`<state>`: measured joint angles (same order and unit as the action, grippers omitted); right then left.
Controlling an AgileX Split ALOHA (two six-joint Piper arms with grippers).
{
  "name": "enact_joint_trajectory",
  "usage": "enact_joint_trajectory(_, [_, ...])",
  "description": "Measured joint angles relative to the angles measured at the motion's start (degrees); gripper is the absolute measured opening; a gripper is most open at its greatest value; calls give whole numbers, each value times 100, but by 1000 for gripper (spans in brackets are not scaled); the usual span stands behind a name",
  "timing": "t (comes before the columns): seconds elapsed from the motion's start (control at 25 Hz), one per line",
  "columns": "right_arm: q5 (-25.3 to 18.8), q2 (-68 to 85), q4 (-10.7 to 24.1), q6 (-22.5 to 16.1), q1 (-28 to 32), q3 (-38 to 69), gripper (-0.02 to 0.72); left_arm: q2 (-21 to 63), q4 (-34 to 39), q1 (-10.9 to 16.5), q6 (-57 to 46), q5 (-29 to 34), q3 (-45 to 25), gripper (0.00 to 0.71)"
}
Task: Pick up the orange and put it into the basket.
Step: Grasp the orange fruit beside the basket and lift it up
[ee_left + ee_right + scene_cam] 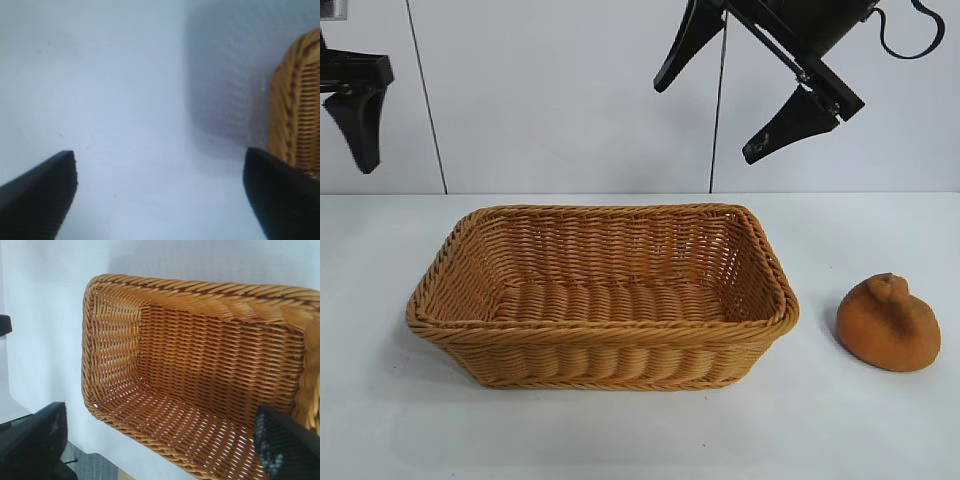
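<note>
Hanging high above the basket with fingers spread apart, the right pincer holds nothing; the left pincer, also apart, is parked at the bench's left edge. The orange sits near the bench's right edge, just beside the basket; its knobby, rounded skin could slip from an off-centre grasp.

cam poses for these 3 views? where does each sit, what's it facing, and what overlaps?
Exterior: raised in front of the rig, angled down at the basket, the orange to its right, both grippers raised: left gripper, right gripper.
Left wrist: looks down between open fingers at the table and the basket's edge.
Right wrist: looks down between open fingers into the basket.
Shared: the basket appears in all three.
</note>
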<state>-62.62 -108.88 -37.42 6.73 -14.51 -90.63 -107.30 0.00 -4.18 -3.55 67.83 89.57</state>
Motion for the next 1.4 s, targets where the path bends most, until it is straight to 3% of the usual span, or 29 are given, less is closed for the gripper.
enact_joint_trajectory(0.28, [-17,0,0,0,0,0,694,161,0,-4,111,160,-12,643])
enact_joint_trajectory(0.48, [-62,0,0,0,0,0,694,977,0,-4,131,156,-364,643])
enact_joint_trajectory(1.12, [-149,0,-19,0,0,0,694,6204,0,-4,137,187,-3954,643])
enact_joint_trajectory(1.4, [-149,0,-20,0,0,0,694,8396,-64,-4,103,-338,-5507,643])
